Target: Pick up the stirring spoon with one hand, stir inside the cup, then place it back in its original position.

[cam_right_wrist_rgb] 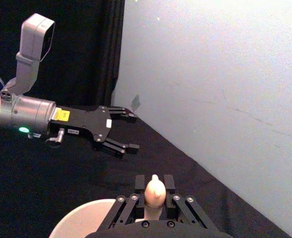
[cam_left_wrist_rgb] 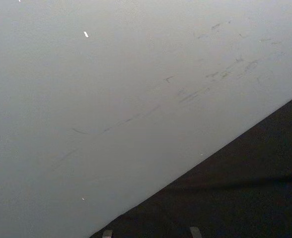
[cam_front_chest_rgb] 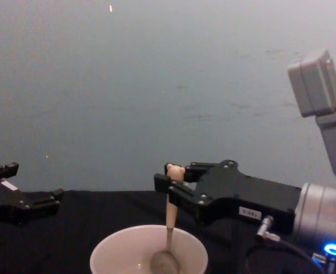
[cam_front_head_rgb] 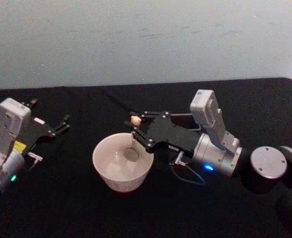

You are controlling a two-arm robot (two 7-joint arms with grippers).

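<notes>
The cup [cam_front_chest_rgb: 118, 246] sits closest, wide and cream-white on the black cloth [cam_front_head_rgb: 61, 208], right under the fingertips of my right gripper [cam_front_chest_rgb: 169, 188]. That gripper is clenched on the stirring spoon [cam_front_chest_rgb: 171, 214]. My two fingers pinch the beige handle just below its small bear head, which pokes out above them. From my grip the spoon hangs almost upright, leaning a little. Its thin neck drops past the rim and its round bowl is low inside the cup, near the bottom. I can't tell whether the bowl touches the bottom. My right arm reaches in from the right and holds the gripper level over the cup's right side.

My left gripper [cam_front_head_rgb: 51, 111] is well apart from the right one, off on the far side of the cup. It lies low over the cloth with its fingers spread wide and nothing between them. Beyond both grippers, the cloth ends at a pale wall [cam_front_head_rgb: 146, 39].
</notes>
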